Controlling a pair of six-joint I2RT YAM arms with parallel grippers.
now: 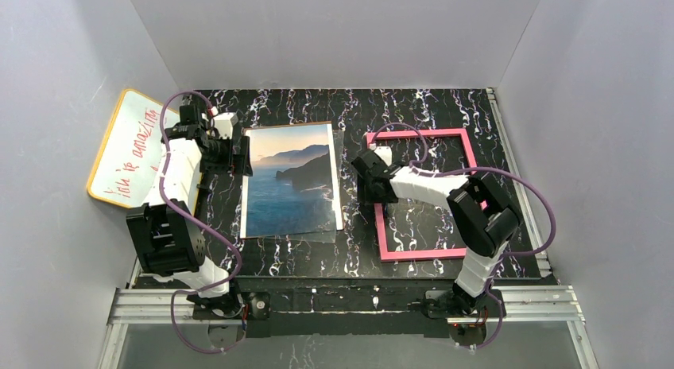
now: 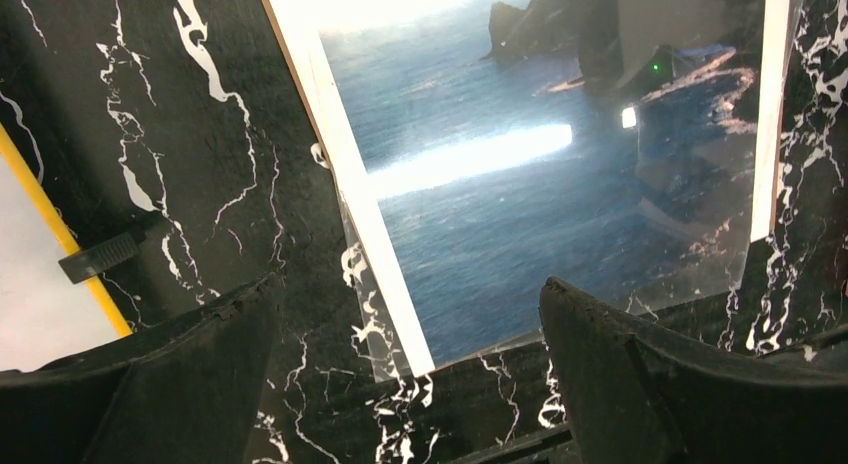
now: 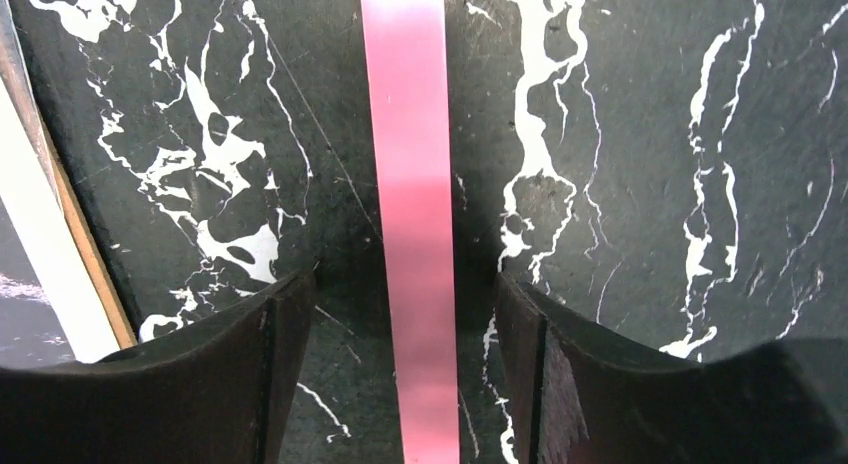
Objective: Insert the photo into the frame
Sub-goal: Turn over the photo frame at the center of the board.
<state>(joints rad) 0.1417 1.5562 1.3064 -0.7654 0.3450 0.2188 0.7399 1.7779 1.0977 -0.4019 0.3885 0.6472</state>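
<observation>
- Surface: a black table with white marble veining (image 1: 318, 262), walled in by pale panels.
- Task item one: the rectangular glossy photo of a blue sea with dark coastal hills (image 1: 290, 182) lies flat and face up near the middle of the table. Its white margin shows down both long sides.
- A clear glossy sheet (image 2: 385, 354) lies over the photo, and its edge runs out past the white margin. A thin tan edge shows along that margin; what it belongs to cannot be told.
- Task item two: the thin pink rectangular frame (image 1: 420, 254) lies flat to the right of the photo, close by but apart, with a strip of table between them. Bare table shows through its opening; the photo is not in it.
- Left gripper (image 1: 238, 158): at the photo's left edge, toward its far end. In the wrist view the left gripper (image 2: 405, 304) has its jaws spread wide, one finger over bare table and the other over the print, with nothing held. It is not in contact with the surface.
- Right gripper (image 1: 369, 190): just right of the photo, over the frame's nearest rail. In the wrist view the right gripper (image 3: 403, 294) straddles the pink rail (image 3: 410, 184). Dark table is visible on both sides between rail and fingers, so the jaws are apart and not gripping.
- A yellow-rimmed whiteboard with red writing (image 1: 135, 146) leans at the wall left of the photo, beyond the left arm.
</observation>
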